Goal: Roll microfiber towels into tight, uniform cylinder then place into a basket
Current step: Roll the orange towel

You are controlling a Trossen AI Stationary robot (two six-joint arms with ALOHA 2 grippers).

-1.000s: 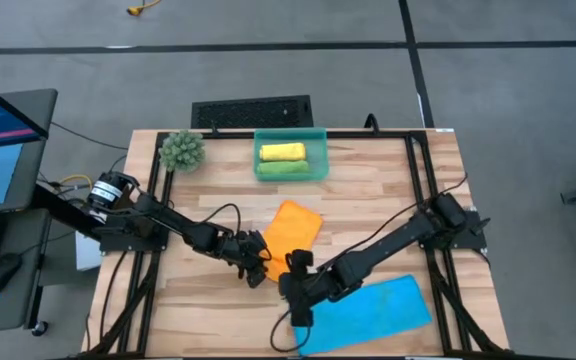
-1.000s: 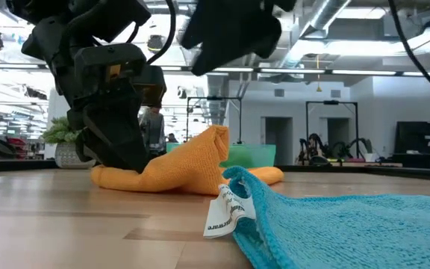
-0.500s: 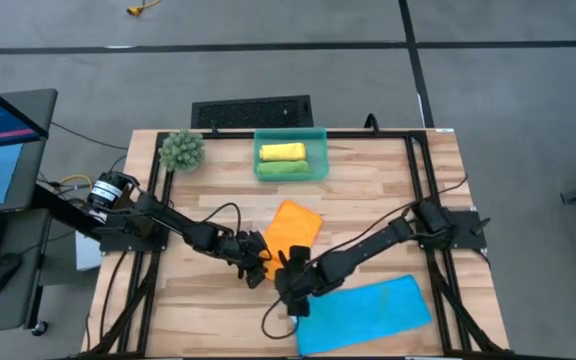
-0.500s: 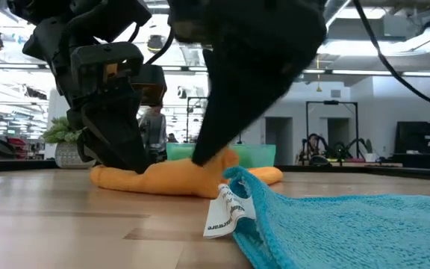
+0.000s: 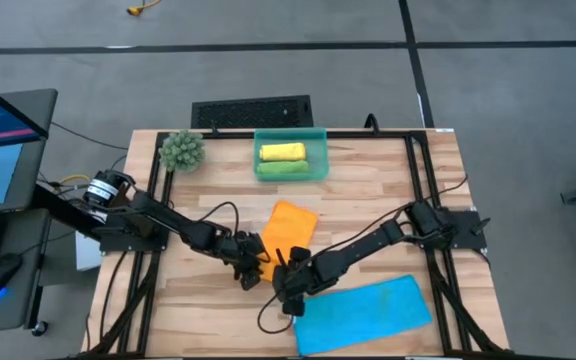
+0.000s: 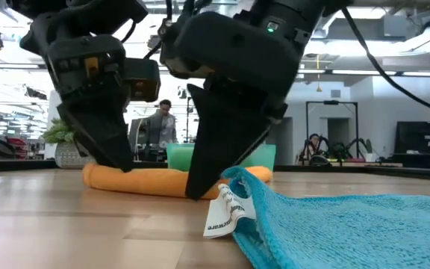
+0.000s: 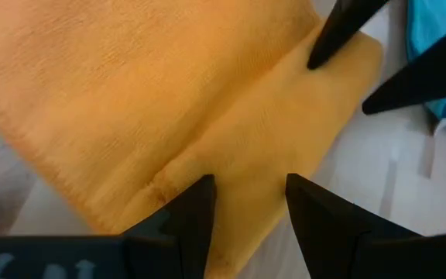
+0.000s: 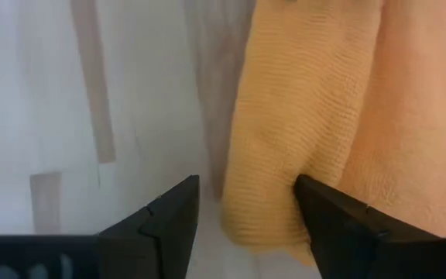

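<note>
Change: right hand (image 5: pixel 284 280) has dropped beside left hand (image 5: pixel 249 268), both wide astride orange towel (image 5: pixel 290 230) near edge, mid-counter (image 5: pixel 368 200) | Meaning: rolling likely begins | Basket (image 5: pixel 320 150): two rolls

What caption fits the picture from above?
Both claws, left and right, press on the orange towel's near edge beside the blue towel.

L arm: reaches inward, left gripper (image 5: pixel 251 272) parted, tips on orange towel (image 5: pixel 288 228) near edge | R arm: right gripper (image 5: pixel 286 284) parted, same edge, beside left.
</note>
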